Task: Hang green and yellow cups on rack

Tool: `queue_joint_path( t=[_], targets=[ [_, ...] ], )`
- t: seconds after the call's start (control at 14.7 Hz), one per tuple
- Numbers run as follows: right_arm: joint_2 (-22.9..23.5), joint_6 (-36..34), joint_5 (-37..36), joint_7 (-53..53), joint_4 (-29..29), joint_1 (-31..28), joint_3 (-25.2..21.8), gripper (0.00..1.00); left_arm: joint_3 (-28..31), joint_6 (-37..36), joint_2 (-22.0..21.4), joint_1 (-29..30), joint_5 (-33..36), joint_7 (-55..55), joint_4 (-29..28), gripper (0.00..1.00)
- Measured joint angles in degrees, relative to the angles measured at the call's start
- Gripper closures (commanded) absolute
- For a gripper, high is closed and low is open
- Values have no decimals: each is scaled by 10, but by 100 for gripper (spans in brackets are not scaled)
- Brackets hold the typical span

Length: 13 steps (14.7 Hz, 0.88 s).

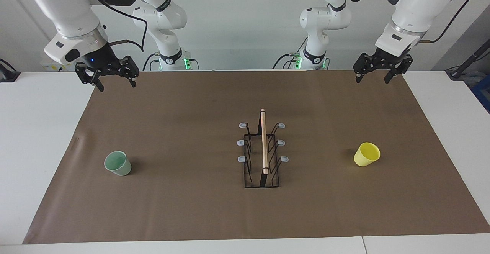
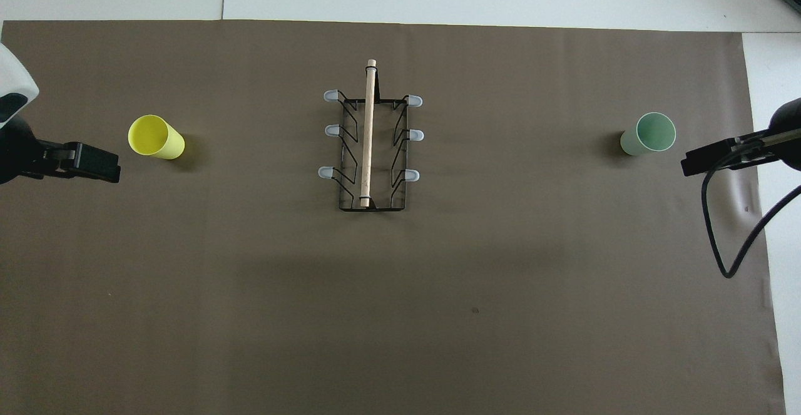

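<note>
The black wire rack [image 1: 263, 143] with its wooden rod and grey-tipped prongs stands at the middle of the brown mat; it also shows in the overhead view [image 2: 369, 133]. No cup hangs on it. The yellow cup [image 1: 366, 154] [image 2: 155, 138] stands upright, mouth up, toward the left arm's end. The green cup [image 1: 118, 163] [image 2: 649, 134] stands upright toward the right arm's end. My left gripper [image 1: 373, 78] [image 2: 100, 163] is open and empty, raised over the mat's end beside the yellow cup. My right gripper [image 1: 116, 84] [image 2: 707, 158] is open and empty, raised likewise at its own end.
A brown mat [image 1: 191, 208] covers most of the white table [image 1: 38, 131]. A black cable [image 2: 729, 240] hangs from the right arm. Each cup stands apart from the rack with bare mat between.
</note>
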State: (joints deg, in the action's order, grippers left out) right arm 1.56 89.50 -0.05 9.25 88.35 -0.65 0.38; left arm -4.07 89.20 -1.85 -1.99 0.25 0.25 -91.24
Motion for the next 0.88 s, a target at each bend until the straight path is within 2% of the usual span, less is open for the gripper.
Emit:
queue_joint_path(
  t=[0.88],
  targets=[
    [0,0,0,0,0,0,0,0,0,-4,-3,1,-7,0,2,0]
  ],
)
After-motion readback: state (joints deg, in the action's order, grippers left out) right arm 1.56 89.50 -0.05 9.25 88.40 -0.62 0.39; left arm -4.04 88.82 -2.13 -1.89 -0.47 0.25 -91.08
